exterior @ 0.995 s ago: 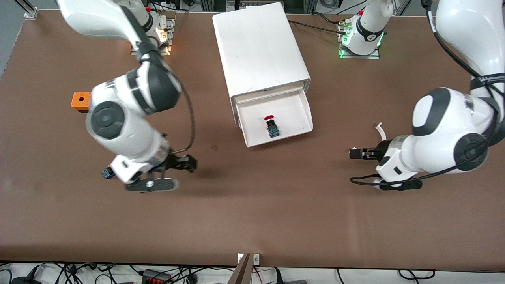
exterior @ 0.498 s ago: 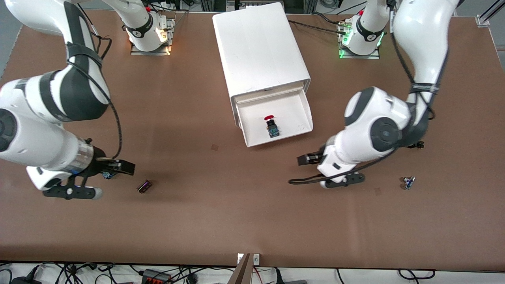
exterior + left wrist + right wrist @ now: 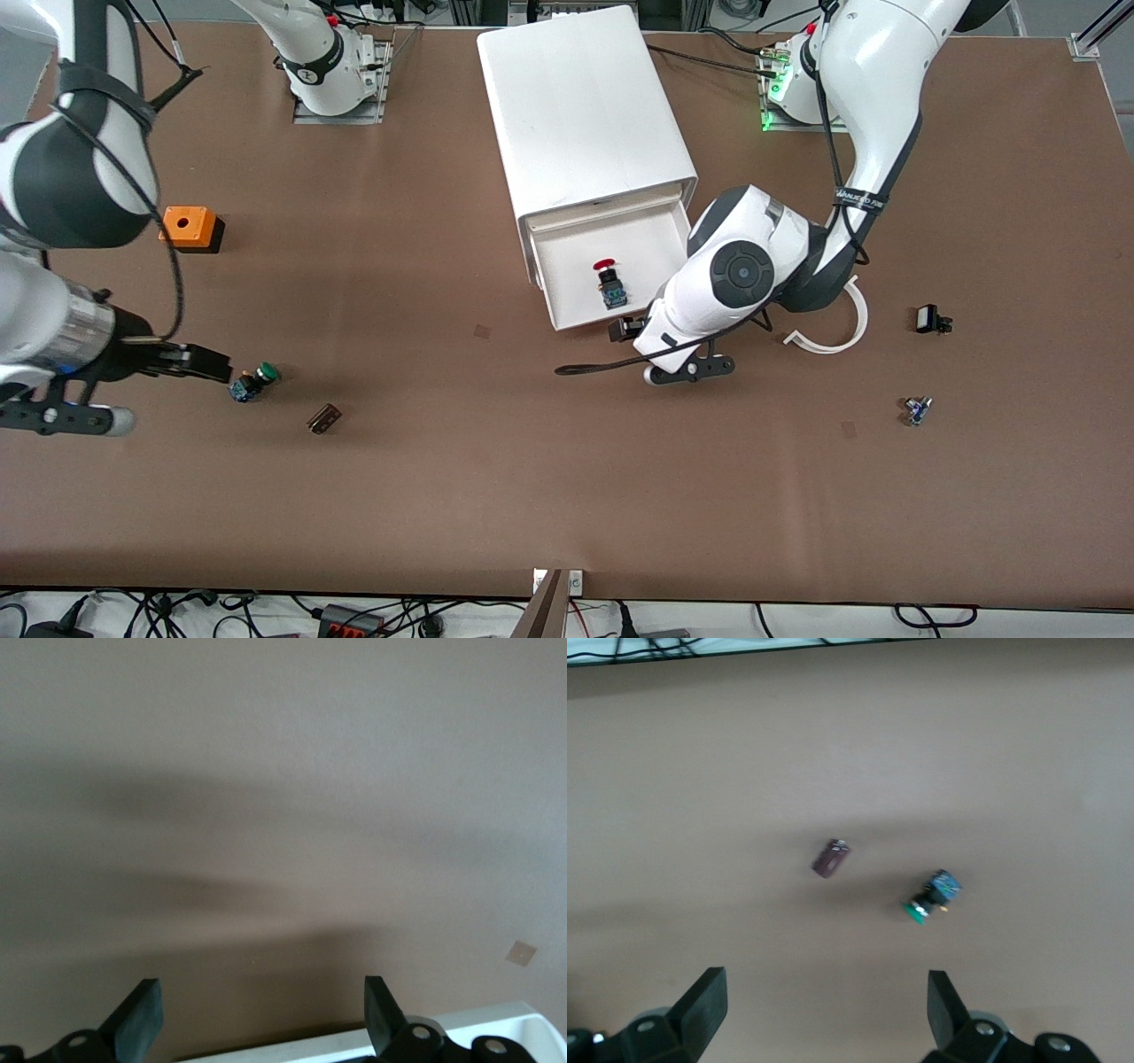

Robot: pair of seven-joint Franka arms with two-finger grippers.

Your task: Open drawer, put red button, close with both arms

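The white drawer (image 3: 567, 275) stands pulled out of the white cabinet (image 3: 585, 106). The red button (image 3: 606, 282) lies inside it, its red cap toward the cabinet. My left gripper (image 3: 622, 330) is open at the drawer's front rim, at the corner toward the left arm's end. In the left wrist view the left gripper (image 3: 259, 1019) is empty, with the drawer's white rim (image 3: 461, 1032) just under its fingers. My right gripper (image 3: 211, 364) is open and empty near the right arm's end of the table, beside a green-capped button (image 3: 255, 381). The right gripper (image 3: 824, 1005) shows wide-open fingers.
An orange box (image 3: 189, 228) with a hole sits toward the right arm's end. A small dark brown piece (image 3: 324, 417) lies near the green-capped button (image 3: 930, 896). Toward the left arm's end lie a white curved strip (image 3: 837, 332), a small black part (image 3: 928, 319) and a tiny blue part (image 3: 915, 409).
The left arm swept in from its end of the table to the drawer's front corner. The right arm drew back toward its own end, uncovering the green-capped button and orange box.
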